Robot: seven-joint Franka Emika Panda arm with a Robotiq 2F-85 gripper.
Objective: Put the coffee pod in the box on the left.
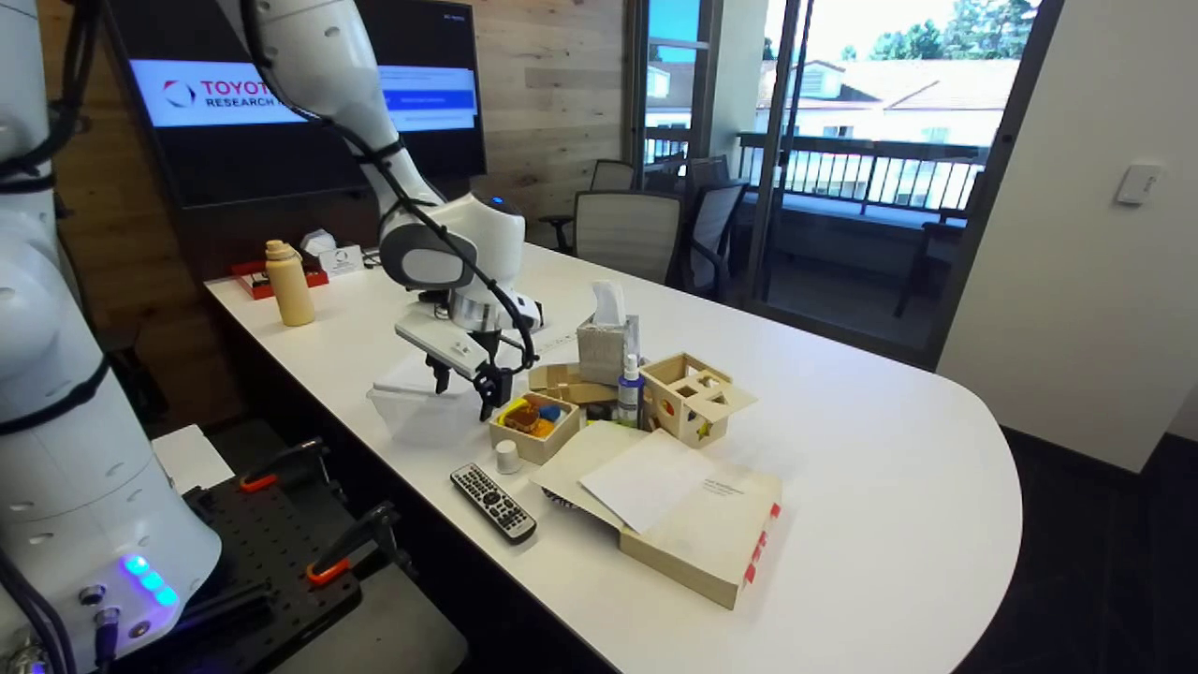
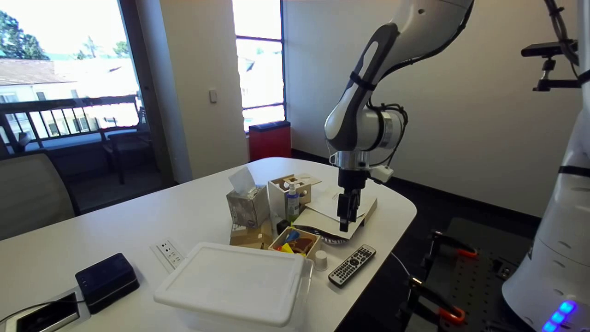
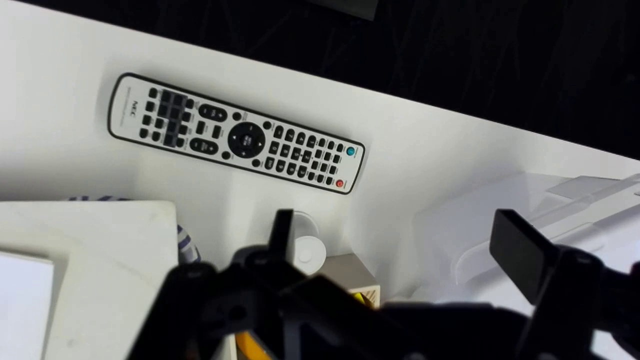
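Observation:
The coffee pod [image 1: 506, 457] is a small white cup on the table beside the low box; it also shows in an exterior view [image 2: 321, 261]. In the wrist view the pod [image 3: 309, 255] is partly hidden behind one finger. The box [image 1: 550, 446] is low, tan and open-topped, with coloured toy pieces inside; it also shows in an exterior view [image 2: 316, 247], and one corner of it in the wrist view [image 3: 347, 270]. My gripper [image 1: 465, 395] is open and empty, above the table, also seen in an exterior view [image 2: 347, 216] and the wrist view [image 3: 400, 240].
A remote [image 1: 493, 503] lies near the table edge. A lidded clear bin [image 2: 235, 281] stands beside the box. A tissue box [image 1: 602, 353] on a cardboard box [image 1: 566, 385], a spray bottle [image 1: 630, 393], a wooden shape cube [image 1: 688, 398] and a large flat package [image 1: 697, 552] crowd round.

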